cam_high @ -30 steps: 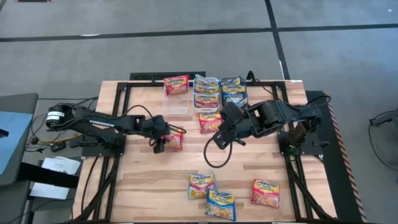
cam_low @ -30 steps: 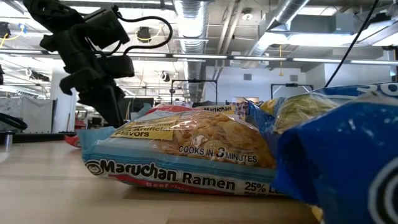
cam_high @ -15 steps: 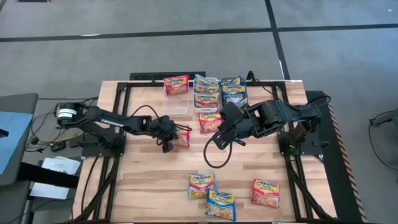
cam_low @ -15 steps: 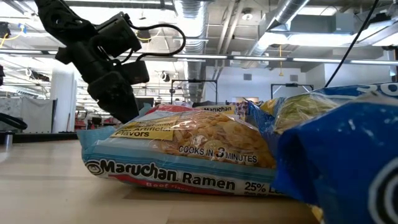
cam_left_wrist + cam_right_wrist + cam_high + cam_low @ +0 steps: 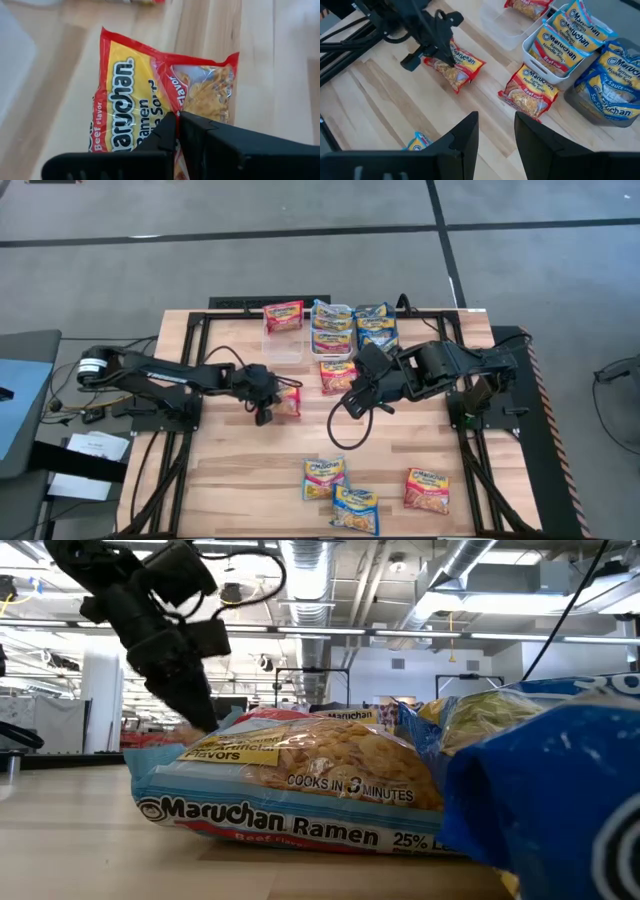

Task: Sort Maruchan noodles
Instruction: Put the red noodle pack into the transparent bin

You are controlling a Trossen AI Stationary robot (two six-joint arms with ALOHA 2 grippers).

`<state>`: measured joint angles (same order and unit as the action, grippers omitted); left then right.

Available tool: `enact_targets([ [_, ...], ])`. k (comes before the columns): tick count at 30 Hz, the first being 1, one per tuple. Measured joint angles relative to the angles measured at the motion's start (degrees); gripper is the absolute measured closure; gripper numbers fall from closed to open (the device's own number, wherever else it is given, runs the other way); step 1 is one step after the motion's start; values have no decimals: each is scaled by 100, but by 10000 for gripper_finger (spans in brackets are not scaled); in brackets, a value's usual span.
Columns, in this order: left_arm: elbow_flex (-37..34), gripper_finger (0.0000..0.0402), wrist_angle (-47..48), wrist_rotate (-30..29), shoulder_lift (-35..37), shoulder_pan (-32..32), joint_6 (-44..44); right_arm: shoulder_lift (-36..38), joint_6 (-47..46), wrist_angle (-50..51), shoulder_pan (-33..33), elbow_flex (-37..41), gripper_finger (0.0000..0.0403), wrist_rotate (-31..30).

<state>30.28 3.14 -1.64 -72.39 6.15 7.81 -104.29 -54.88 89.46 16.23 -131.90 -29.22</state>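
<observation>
My left gripper (image 5: 270,408) (image 5: 177,122) is shut on a red-banded beef Maruchan noodles packet (image 5: 288,402) (image 5: 456,67) at the table's middle left. My right gripper (image 5: 496,132) (image 5: 352,400) hovers open and high over the table's middle, holding nothing. Another red packet (image 5: 338,375) lies flat beside the bins. Three more packets (image 5: 323,478) (image 5: 355,510) (image 5: 427,488) lie near the front edge. In the low view the left arm (image 5: 165,630) reaches down behind a blue-banded packet (image 5: 290,780). My left gripper pinches the red packet between its two fingers at the middle of the side facing the table's left (image 5: 165,107). The fingers slant down from the table's left. Whether the packet is clear of the table, I cannot tell.
At the far edge stand a clear bin (image 5: 284,348) with a red packet (image 5: 283,315) in its far end, a white bin (image 5: 332,330) with several packets and a dark-grey bin (image 5: 376,328) with blue ones. Bare wood lies between the held packet and the front packets.
My left gripper moved toward the table's right onto the red packet and shut on it. It then drew back a little toward the left and up. The packet shifted slightly with it. My right arm kept still.
</observation>
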Motion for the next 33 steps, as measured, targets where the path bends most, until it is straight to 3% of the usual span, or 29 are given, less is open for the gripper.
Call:
enact_targets([
  [10,20,401,-63,-452,801,0,-369,0,146,7,-91,0,253,-108],
  [18,34,401,-162,-1639,1361,53,-1431,0,499,7,-309,0,253,-108],
  [27,640,401,-120,-2172,1046,777,-2993,0,1129,-16,-766,0,253,-107],
  [33,994,401,-114,-2133,510,1515,-3700,0,1692,-30,-1084,0,253,-104],
])
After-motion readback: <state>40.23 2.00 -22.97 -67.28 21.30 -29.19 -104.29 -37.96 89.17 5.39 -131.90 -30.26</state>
